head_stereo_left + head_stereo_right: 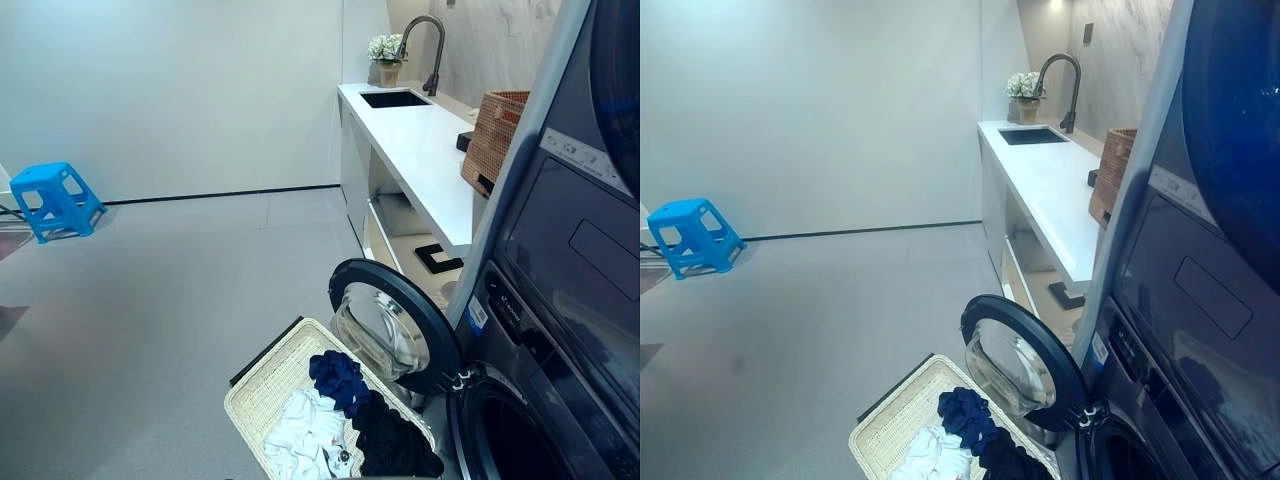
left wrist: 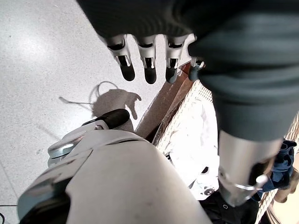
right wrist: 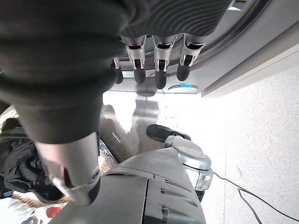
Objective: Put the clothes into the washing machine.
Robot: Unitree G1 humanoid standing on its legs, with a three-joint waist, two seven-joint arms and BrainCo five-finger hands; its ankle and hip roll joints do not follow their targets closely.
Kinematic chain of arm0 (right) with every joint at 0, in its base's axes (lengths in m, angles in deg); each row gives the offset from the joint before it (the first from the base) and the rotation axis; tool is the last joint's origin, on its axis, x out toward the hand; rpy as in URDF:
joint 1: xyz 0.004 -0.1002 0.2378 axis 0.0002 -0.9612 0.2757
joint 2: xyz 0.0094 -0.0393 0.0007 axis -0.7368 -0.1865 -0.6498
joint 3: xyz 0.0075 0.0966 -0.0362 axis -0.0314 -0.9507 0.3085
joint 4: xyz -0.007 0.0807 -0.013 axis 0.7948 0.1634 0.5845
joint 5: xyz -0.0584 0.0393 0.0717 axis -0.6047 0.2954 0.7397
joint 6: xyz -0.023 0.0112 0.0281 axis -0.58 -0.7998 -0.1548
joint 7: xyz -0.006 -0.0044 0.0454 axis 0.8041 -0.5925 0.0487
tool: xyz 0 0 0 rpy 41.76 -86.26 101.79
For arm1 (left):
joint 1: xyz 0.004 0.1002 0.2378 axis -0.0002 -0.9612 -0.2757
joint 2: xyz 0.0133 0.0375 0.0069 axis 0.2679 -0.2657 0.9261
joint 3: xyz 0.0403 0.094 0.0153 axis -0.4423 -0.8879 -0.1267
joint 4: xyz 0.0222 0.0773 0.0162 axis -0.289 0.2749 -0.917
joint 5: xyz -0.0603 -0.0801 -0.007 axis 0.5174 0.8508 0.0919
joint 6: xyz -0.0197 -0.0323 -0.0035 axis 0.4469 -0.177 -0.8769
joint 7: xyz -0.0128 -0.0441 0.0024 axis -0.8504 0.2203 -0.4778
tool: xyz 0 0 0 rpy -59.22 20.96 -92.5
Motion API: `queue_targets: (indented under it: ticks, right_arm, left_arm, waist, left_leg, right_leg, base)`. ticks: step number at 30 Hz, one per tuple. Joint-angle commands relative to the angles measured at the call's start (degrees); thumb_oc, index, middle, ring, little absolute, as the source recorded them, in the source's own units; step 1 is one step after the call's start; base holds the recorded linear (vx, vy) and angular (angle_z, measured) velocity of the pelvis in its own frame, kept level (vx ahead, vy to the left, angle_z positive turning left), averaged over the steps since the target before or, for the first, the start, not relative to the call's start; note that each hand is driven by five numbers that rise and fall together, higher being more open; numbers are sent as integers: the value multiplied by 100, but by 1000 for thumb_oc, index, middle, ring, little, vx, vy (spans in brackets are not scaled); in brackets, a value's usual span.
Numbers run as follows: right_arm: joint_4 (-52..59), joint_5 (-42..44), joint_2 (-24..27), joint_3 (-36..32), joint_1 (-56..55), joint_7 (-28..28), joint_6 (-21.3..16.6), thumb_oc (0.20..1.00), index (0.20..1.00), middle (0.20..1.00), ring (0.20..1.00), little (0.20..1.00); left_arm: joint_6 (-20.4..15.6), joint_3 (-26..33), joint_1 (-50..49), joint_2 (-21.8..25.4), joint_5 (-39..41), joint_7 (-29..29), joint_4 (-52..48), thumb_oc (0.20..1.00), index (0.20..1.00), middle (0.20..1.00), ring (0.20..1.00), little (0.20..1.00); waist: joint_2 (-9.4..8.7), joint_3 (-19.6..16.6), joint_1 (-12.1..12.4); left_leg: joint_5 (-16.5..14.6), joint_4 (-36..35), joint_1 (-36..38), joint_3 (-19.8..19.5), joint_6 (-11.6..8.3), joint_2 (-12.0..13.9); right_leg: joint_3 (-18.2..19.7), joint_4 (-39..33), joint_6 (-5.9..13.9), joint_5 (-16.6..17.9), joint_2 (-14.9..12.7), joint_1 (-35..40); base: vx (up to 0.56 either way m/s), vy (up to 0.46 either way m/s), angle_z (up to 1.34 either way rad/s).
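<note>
The dark front-loading washing machine (image 1: 560, 330) stood at the right, its round glass-centred door (image 1: 392, 325) swung open toward the pale woven rectangular laundry basket (image 1: 262, 385) on a dark brown stand just beside it. In the basket lay the clothes: a black garment (image 1: 392, 442), a white crumpled garment (image 1: 305, 432) and a navy bundled garment (image 1: 338, 377) (all loosely heaped and touching). Judged soft, light and limp, they would sag from any grasp; a gathered fold at the top of the pile looked the best hold. The left hand (image 2: 148, 56) hung with fingers relaxed and empty above the basket's edge; the right hand (image 3: 156, 56) hung likewise, empty, near the machine's front.
</note>
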Motion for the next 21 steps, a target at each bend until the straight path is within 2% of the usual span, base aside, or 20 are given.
queue_targets:
  ticks: [1,16,21]
  right_arm:
    - [-416,76,-27,54,505,-1,28,1000,1000,1000,1000,1000]
    - [-412,69,-18,71,499,18,-8,1000,1000,1000,1000,1000]
    - [-370,135,20,29,493,6,-78,1000,1000,1000,1000,1000]
  left_arm:
    - [-25,-71,490,-63,29,53,310,1000,1000,1000,1000,1000]
    - [17,-75,478,-66,68,18,288,1000,1000,1000,1000,1000]
    - [-76,2,470,-54,352,-152,263,1000,1000,1000,1000,1000]
  waist:
    - [28,148,213]
    - [24,209,234]
    - [20,284,241]
  left_leg:
    - [-586,14,399,102,141,-122]
    - [-559,14,366,73,135,-110]
    - [-542,14,320,55,133,-101]
  right_leg:
    - [-108,-81,303,683,-153,-577]
    - [-125,-81,303,702,-153,-602]
    - [-123,-81,302,720,-139,-649]
  base:
    - [0,0,0]
    - [0,0,0]
    - [8,0,0]
